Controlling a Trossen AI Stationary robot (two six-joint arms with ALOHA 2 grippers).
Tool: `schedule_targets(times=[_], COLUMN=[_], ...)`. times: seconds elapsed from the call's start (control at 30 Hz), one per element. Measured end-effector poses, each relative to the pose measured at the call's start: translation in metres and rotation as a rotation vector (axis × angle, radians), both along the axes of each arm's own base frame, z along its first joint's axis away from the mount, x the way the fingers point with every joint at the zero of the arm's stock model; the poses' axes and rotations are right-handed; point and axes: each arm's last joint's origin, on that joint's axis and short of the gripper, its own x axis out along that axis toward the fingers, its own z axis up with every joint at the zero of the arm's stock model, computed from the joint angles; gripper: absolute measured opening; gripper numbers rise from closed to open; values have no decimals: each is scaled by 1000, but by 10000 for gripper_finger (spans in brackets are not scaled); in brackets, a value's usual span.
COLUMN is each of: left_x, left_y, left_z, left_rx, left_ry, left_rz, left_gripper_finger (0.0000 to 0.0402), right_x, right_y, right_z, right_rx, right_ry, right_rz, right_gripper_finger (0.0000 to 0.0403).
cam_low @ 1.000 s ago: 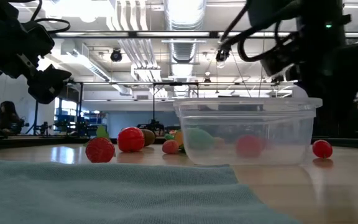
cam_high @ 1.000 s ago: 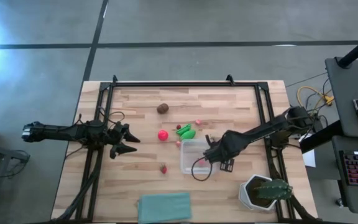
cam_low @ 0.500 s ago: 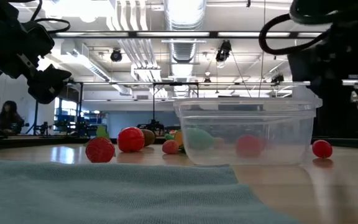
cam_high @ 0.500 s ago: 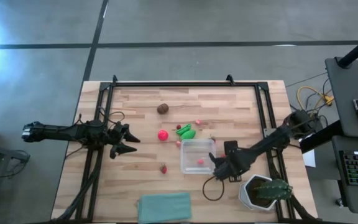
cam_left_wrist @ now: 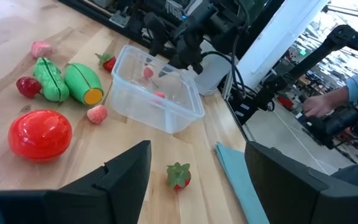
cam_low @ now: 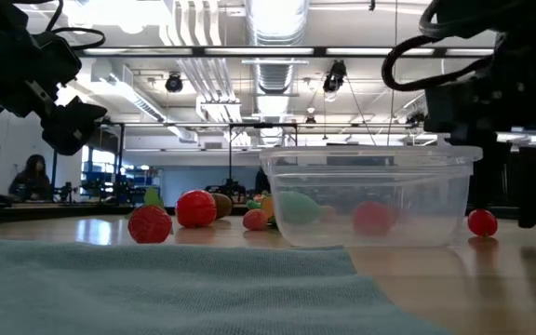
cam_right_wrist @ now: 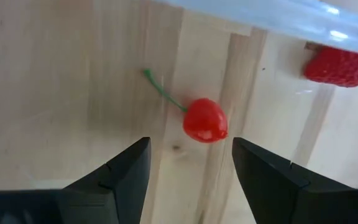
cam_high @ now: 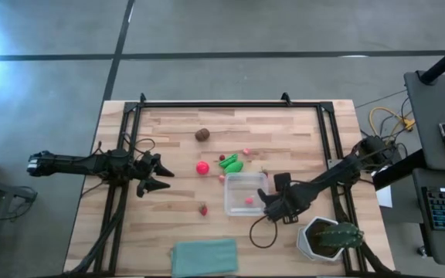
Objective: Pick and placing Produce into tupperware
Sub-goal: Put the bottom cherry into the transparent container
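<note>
The clear tupperware (cam_high: 243, 193) stands on the table's middle, with a red strawberry piece (cam_high: 249, 201) lying inside. My right gripper (cam_high: 269, 204) is open, pointing down beside the box's right near corner. In its wrist view its fingers stand on either side of a small red cherry (cam_right_wrist: 205, 120) with a green stem that lies on the wood, without touching it. The red ball (cam_high: 202, 167), the green pieces (cam_high: 231, 163), the brown round one (cam_high: 202, 134) and a strawberry (cam_high: 204, 208) lie on the table. My left gripper (cam_high: 159, 176) waits open at the table's left.
A folded teal cloth (cam_high: 204, 256) lies at the near edge. A white pot with a green plant (cam_high: 329, 238) stands near the right near corner, close to my right arm. Small pink pieces (cam_high: 246, 151) lie beyond the box. A black frame (cam_high: 215, 103) borders the table.
My right gripper has moved from above the tupperware toward the table's near right, off the box, and has come down beside its right near corner. The produce and the box have stayed in place.
</note>
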Motion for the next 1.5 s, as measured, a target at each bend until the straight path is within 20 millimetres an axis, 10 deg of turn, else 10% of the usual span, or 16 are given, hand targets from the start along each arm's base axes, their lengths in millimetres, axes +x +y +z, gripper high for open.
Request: schedule_targets(times=[0.77, 1.5], left_x=[0, 0], left_y=[0, 0], left_z=[0, 0], left_rx=[0, 0], left_ry=[0, 0], left_rz=[0, 0], left_gripper_finger=[246, 246], right_x=[14, 15], right_y=[-31, -40], right_z=[-8, -4], right_rx=[172, 210], right_ry=[12, 48], right_rz=[9, 24], right_gripper_finger=[217, 93])
